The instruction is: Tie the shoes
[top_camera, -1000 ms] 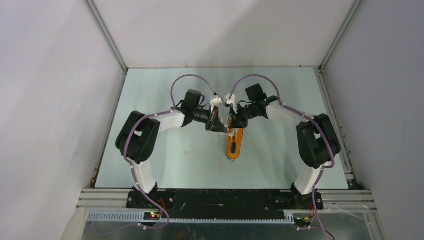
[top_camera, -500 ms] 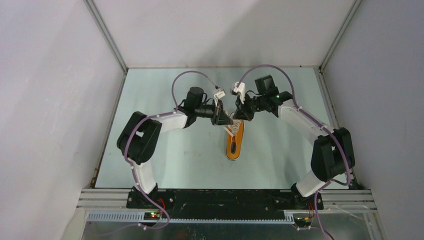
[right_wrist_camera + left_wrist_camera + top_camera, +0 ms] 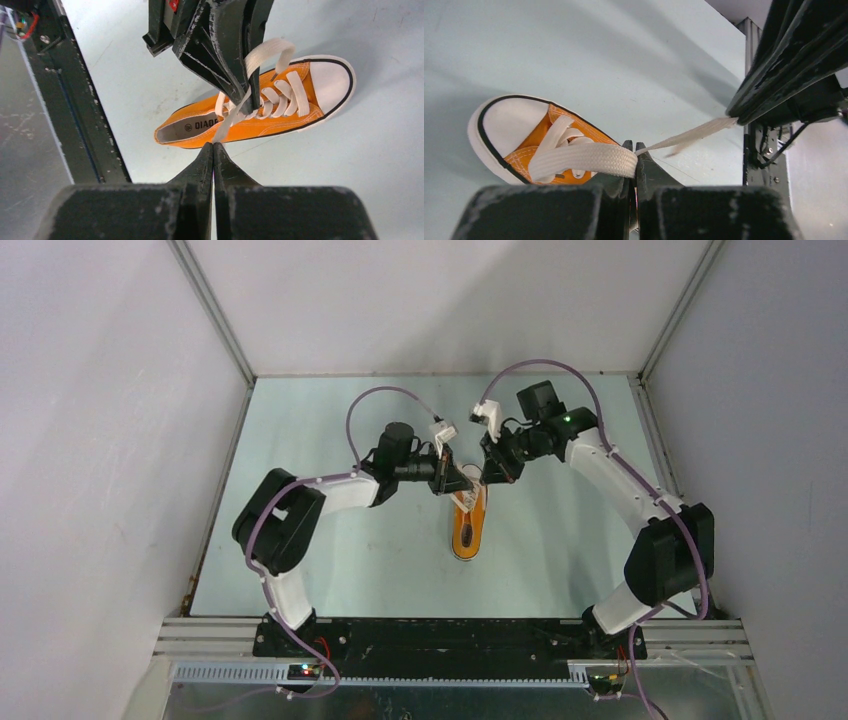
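Note:
The orange shoe lies on the table with its white toe cap toward the far wall. My left gripper is shut on a wide white lace loop that comes up from the eyelets. A thin, taut lace runs from those jaws to the right gripper. My right gripper is shut on that lace strand, which runs down to the left gripper's fingers. In the top view, the left gripper and right gripper hang close together above the shoe's toe end.
The pale green table is walled by grey panels on three sides. A black frame rail runs along the near edge by the arm bases. Purple cables arch over both wrists.
Both grippers have shifted right and toward the far wall above the shoe. The right arm's elbow swung outward to the right. The lace between the two grippers is now stretched tight.

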Robot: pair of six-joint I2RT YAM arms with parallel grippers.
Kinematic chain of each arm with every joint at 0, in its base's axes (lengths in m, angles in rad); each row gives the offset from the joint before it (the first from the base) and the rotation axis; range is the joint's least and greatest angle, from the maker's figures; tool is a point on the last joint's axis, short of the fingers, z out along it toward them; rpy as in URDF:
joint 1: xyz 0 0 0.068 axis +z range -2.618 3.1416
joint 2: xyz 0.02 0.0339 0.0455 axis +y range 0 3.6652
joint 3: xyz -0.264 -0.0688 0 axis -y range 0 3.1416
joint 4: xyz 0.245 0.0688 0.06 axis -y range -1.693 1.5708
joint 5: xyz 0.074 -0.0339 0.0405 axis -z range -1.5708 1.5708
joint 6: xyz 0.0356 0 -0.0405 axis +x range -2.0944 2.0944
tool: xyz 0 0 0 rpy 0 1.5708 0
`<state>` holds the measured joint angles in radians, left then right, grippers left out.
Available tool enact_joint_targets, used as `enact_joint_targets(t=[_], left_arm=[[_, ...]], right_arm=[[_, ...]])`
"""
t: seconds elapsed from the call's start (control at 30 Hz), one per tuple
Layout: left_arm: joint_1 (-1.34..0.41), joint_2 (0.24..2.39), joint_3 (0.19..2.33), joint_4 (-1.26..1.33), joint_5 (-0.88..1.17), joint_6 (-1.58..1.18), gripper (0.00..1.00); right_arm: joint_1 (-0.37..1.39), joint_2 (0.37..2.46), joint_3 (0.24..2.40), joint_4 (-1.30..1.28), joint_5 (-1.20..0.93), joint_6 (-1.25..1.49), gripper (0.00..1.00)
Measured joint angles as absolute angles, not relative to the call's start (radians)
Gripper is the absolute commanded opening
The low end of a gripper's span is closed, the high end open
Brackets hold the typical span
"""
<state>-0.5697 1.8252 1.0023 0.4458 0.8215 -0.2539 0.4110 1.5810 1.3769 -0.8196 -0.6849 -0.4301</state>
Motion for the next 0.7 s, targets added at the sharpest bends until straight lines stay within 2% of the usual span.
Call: enact_joint_targets(t=[0.43, 0.5, 0.6, 0.7], left_arm=[[-0.595, 1.812, 1.002, 0.41, 0.682, -0.229, 0.07], [-0.598, 1.812, 1.002, 0.414, 0.68, -0.238, 0.07], [-0.601, 1.812, 1.002, 0.414, 0.67, -0.239, 0.06], [-0.601, 1.812, 1.002, 0.394, 0.652, -0.233, 0.07]], right_arm=[[0.344, 1.662, 1.42, -0.91, -0.869, -0.223, 0.0], [0.342, 1.665, 1.417, -0.897, -0.879, -0.187, 0.05], [0.334, 1.666, 1.412, -0.875, -0.871, -0.167, 0.22], [0.308, 1.654, 1.385, -0.82, -0.813, -0.186, 0.35]])
